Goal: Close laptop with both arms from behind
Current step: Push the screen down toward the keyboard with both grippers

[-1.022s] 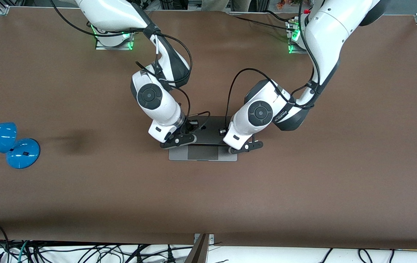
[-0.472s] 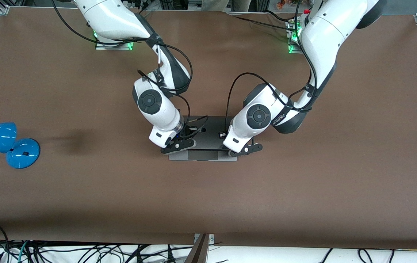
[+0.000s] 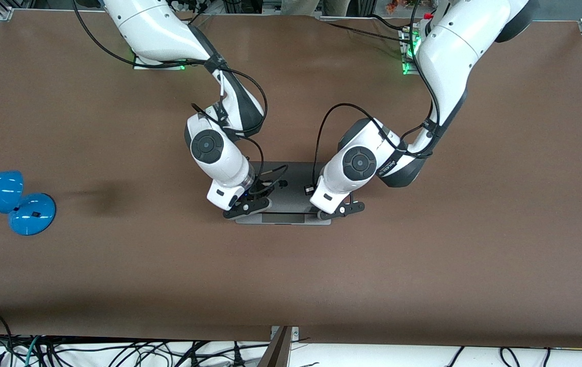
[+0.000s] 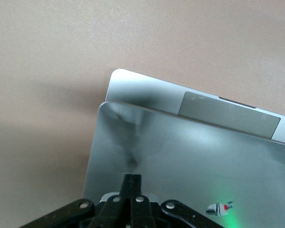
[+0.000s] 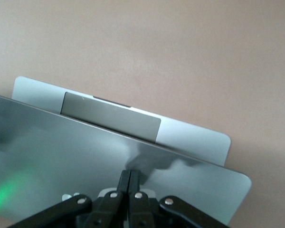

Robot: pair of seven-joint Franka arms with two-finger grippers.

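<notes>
silver-grey metal, slim and stiff, the laptop (image 3: 283,196) lies mid-worktop (image 3: 423,265) with its lid tipped low over the grey trackpad (image 4: 228,114), the left tool (image 3: 341,210) and right tool (image 3: 246,206) both clenched on nothing, tips resting on the lid's back near its free edge. the smooth lid looks slippery and the hinge and screen fragile, so gentle, even pressure at the two outer corners seems the safest way to finish the closing.

Blue lamp (image 3: 8,201) on brown table (image 3: 474,255), right arm's end; cables (image 3: 117,351) along near edge.
</notes>
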